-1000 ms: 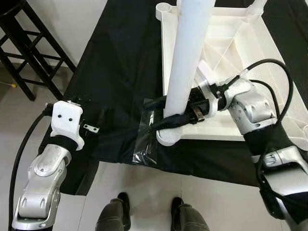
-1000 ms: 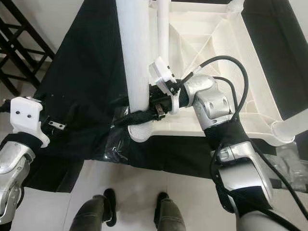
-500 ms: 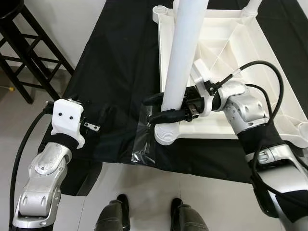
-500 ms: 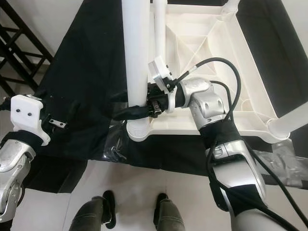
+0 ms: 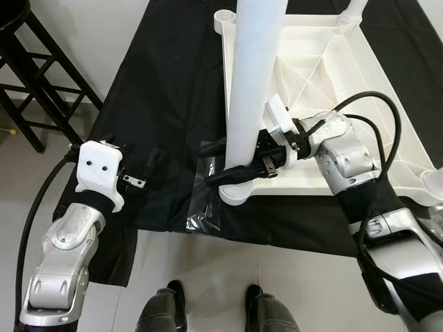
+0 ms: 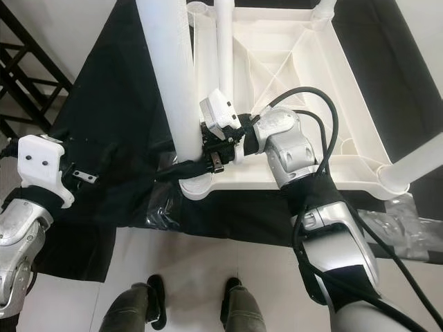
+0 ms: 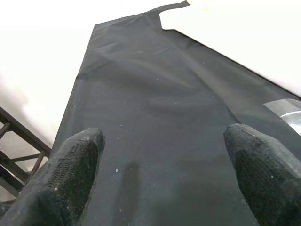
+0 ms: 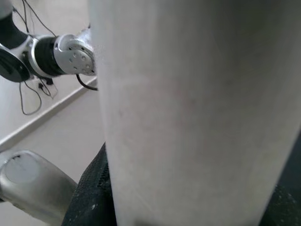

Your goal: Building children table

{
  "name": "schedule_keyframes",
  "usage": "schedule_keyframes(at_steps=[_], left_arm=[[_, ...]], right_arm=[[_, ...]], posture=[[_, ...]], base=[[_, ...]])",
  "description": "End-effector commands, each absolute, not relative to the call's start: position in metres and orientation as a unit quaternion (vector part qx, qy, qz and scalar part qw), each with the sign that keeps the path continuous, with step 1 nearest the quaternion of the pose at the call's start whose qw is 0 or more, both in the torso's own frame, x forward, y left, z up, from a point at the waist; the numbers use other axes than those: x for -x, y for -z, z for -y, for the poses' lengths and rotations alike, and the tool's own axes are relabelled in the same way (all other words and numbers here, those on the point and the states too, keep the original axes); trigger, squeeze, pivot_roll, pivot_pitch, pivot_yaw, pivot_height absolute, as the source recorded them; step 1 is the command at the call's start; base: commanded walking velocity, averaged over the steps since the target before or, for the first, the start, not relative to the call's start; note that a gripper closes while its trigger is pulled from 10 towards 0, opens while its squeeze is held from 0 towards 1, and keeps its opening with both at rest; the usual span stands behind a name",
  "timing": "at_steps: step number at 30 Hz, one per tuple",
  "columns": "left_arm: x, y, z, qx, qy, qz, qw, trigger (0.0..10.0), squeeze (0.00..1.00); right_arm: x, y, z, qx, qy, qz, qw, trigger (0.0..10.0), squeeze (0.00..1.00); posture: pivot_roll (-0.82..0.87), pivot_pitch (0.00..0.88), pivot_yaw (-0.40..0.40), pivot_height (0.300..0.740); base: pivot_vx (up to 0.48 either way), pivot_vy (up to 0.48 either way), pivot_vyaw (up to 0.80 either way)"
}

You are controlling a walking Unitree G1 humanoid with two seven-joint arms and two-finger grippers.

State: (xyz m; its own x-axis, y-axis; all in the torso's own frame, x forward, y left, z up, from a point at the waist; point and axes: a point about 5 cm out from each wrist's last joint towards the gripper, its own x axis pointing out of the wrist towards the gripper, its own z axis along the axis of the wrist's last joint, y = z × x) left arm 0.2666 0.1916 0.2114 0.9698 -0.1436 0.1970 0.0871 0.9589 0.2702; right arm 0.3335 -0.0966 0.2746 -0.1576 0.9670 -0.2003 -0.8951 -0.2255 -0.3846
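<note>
On black cloth [image 5: 173, 83]: right gripper [image 5: 228, 160] fingers clamp smooth white tubular leg [image 5: 250, 83]; left gripper [image 7: 164, 155] fingers apart.

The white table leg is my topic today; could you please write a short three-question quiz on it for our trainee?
1. True or false: the right claw grips the white table leg.
2. The leg stands at which corner socket of the upturned white tabletop: A nearest the robot's left, B far right?
3. Fill in: the left claw is ___ above the black cloth.

Key: 1 true; 2 A; 3 open.
</note>
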Motion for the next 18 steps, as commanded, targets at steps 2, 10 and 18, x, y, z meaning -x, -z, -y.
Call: schedule_keyframes(at_steps=[2, 10, 18], left_arm=[[-0.268, -0.205, -0.192, -0.142, 0.065, 0.092, 0.984, 10.0, 0.00], [-0.271, -0.208, -0.191, -0.142, 0.066, 0.096, 0.983, 10.0, 0.00], [-0.271, -0.208, -0.189, -0.142, 0.067, 0.097, 0.983, 10.0, 0.00]], right_arm=[[-0.336, -0.252, 0.100, 0.194, -0.751, 0.037, 0.630, 10.0, 0.00], [-0.338, -0.244, 0.108, 0.114, -0.767, 0.006, 0.631, 10.0, 0.00], [-0.346, -0.239, 0.110, 0.088, -0.767, -0.025, 0.635, 10.0, 0.00]], posture=[[0.09, 0.321, -0.007, 0.740], [0.10, 0.328, -0.006, 0.740], [0.10, 0.335, -0.016, 0.740]], base=[[0.000, 0.000, 0.00], [0.000, 0.000, 0.00], [0.000, 0.000, 0.00]])
